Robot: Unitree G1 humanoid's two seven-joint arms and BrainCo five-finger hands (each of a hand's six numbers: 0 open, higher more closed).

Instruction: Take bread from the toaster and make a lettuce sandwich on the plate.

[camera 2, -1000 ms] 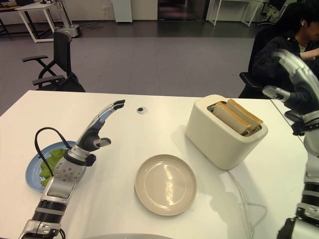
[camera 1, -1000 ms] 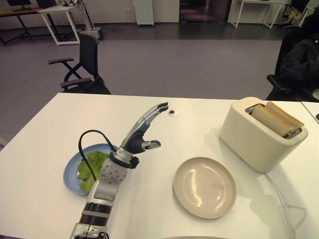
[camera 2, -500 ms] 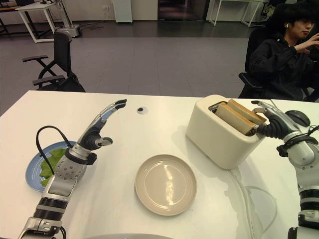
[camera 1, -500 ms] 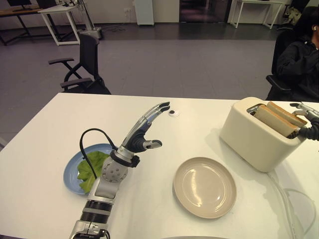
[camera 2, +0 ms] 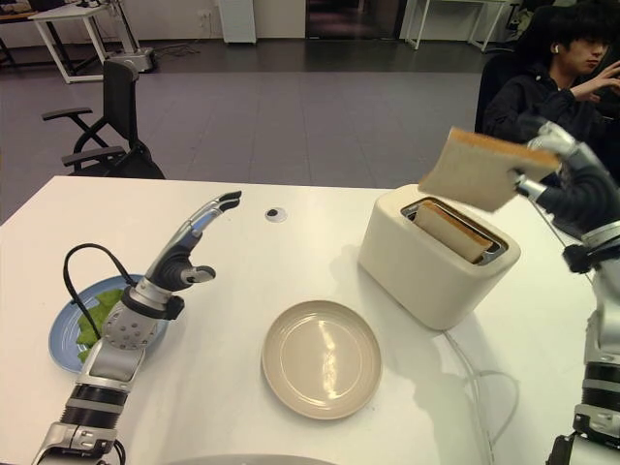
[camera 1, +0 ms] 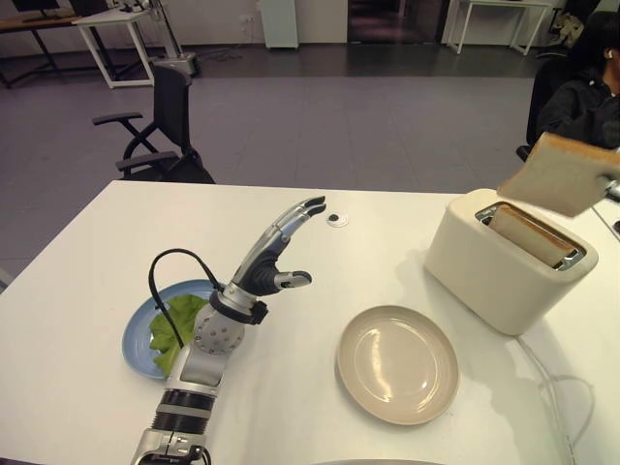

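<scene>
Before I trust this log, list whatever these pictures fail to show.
Right eye view: the wrist of the left hand covers part of the green lettuce leaves on the round blue plate.
Both views: the cream toaster hides the lower part of the tan toast slice in its slot.
Right eye view: the lifted toast slice covers fingers of the right hand behind it.
Left eye view: the small black-and-white disc on the white table is too small to identify.
</scene>
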